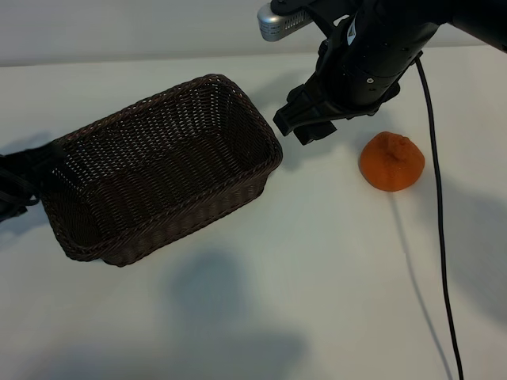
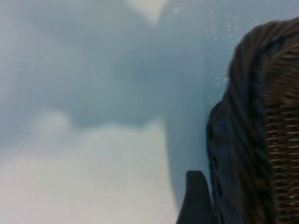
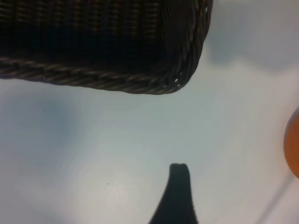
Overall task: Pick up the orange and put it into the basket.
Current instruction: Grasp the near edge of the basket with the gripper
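The orange [image 1: 391, 162] lies on the white table at the right, and its edge shows in the right wrist view [image 3: 295, 145]. The dark wicker basket [image 1: 238, 95] stands empty, left of centre. My right gripper [image 1: 306, 125] hangs open above the table between the basket's right corner [image 3: 180, 79] and the orange, touching neither. Only one of its fingers [image 3: 177, 196] shows in its wrist view. My left gripper [image 1: 22, 186] sits at the basket's left end. One finger [image 2: 196, 198] is just outside the basket wall [image 2: 261, 140], with bare table in the gap beside it.
A black cable [image 1: 437, 206] hangs from the right arm and runs down the table right of the orange. White tabletop [image 1: 317, 277] stretches in front of the basket and the orange.
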### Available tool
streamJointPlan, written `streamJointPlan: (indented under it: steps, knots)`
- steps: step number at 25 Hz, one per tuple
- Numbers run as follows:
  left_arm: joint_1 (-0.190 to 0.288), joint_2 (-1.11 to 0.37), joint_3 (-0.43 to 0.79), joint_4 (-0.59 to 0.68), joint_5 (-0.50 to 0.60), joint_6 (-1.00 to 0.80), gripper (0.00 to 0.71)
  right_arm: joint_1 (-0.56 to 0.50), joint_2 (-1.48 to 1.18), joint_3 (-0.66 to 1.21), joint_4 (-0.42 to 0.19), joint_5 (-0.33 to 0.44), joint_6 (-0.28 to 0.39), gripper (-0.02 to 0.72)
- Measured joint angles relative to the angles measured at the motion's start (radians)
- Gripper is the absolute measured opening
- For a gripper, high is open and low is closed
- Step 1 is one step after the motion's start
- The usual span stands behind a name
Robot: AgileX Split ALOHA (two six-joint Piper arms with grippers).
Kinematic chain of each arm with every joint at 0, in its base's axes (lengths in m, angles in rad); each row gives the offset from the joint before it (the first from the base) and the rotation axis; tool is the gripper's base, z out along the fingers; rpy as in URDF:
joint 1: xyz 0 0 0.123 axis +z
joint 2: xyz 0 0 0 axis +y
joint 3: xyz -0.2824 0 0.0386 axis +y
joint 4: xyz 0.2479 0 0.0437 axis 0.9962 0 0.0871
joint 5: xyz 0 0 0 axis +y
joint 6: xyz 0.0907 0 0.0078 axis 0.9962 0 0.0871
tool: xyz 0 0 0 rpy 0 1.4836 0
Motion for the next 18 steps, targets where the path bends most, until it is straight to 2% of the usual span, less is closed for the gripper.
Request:
streamJointPlan:
  steps: [9, 14, 16, 18]
  knots:
    - [0.0, 0.17, 0.005, -0.043, -0.112, 0.0, 0.55, 0.0, 0.0, 0.0, 0.0, 0.0, 0.0, 0.594]
    - [0.0, 0.25, 0.005, -0.069, -0.131, 0.0, 0.544, 0.0, 0.0, 0.0, 0.0, 0.0, 0.0, 0.594]
    - [0.0, 0.254, 0.005, -0.079, -0.136, 0.0, 0.502, 0.0, 0.0, 0.0, 0.0, 0.0, 0.0, 0.594]
    - [-0.001, 0.254, 0.005, -0.099, -0.142, 0.0, 0.408, 0.0, 0.0, 0.0, 0.0, 0.0, 0.0, 0.594]
